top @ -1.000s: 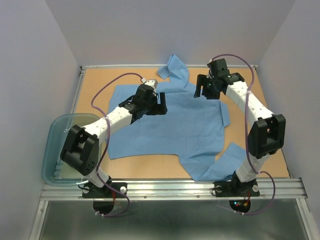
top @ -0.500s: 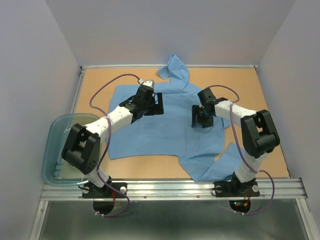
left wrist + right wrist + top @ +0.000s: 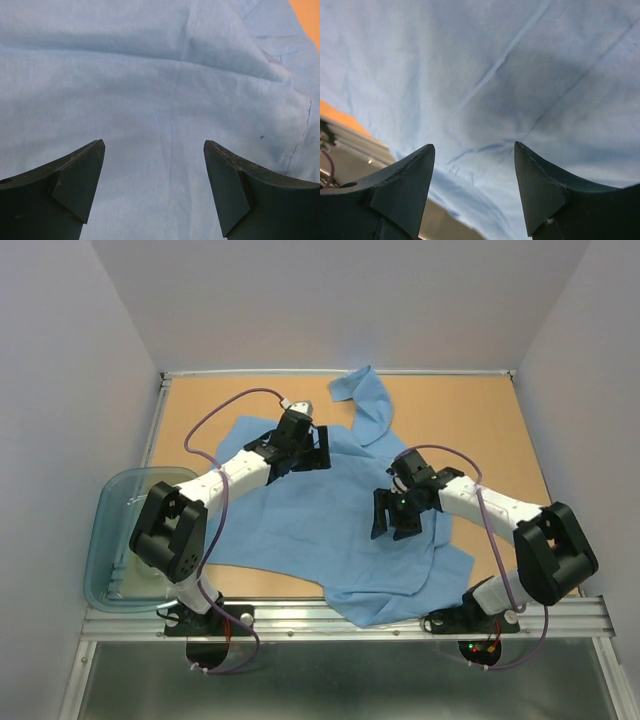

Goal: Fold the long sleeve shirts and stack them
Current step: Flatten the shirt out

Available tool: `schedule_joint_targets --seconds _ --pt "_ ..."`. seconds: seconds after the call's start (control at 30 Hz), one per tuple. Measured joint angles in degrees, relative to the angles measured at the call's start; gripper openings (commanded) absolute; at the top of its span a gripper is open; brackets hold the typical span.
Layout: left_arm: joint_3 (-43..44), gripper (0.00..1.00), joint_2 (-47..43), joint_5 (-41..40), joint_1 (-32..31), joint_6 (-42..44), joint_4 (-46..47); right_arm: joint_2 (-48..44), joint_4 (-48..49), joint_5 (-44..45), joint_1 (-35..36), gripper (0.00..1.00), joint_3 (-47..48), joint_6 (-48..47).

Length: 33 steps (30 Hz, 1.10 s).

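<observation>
Blue shirt (image 3: 300, 530) lies rumpled across the middle of the table (image 3: 480, 410), one sleeve (image 3: 372, 405) reaching the table's far edge. The left arm stretches over the shirt's far part, left gripper (image 3: 318, 450) spread wide, grasping nothing. The right arm folds inward, right gripper (image 3: 395, 525) parted, pressing on the cloth and dragging it towards the table's near edge.

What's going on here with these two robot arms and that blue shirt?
Two robot arms are working on a light blue long sleeve shirt that lies rumpled and not yet folded on the tan table. The left gripper hovers open over the shirt's far part. The right gripper presses open on its near right part and drags it towards the near edge. Neither holds any cloth. A clear plastic tub sits at the table's left edge.
</observation>
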Motion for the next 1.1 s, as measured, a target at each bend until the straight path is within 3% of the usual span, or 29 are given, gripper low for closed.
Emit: schedule_joint_targets --seconds 0.1,0.27,0.33,0.5,0.63,0.73,0.9,1.1 --pt "0.0 0.92 2.1 0.7 -0.8 -0.3 0.0 -2.2 -5.8 1.2 -0.2 0.69 5.5 -1.0" --pt "-3.6 0.92 3.3 2.1 -1.6 -1.2 0.5 -0.9 -10.0 6.1 -4.5 0.62 24.3 -4.3" --pt "-5.7 0.92 3.3 2.9 -1.6 -1.5 0.3 2.1 -9.9 9.2 -10.3 0.56 34.3 -5.5" --pt "-8.4 0.92 3.3 4.4 -1.6 -1.5 -0.9 12.6 -7.4 16.2 -18.0 0.5 47.6 -8.4" --pt "-8.5 0.92 3.3 5.4 -1.6 -1.0 -1.9 20.6 -4.7 18.9 -18.6 0.42 50.1 -11.7" --pt "-8.5 0.92 3.3 6.2 -1.6 -0.7 -2.5 29.5 -2.9 20.5 -18.7 0.42 52.7 -15.2" --pt "-8.6 0.92 3.3 7.1 -1.5 -0.3 -3.3 37.9 -1.7 19.5 -18.7 0.47 54.3 -19.3" --pt "-9.3 0.92 3.3 8.4 -1.5 0.2 -4.2 39.1 0.2 16.4 -18.7 0.56 54.3 -21.9"
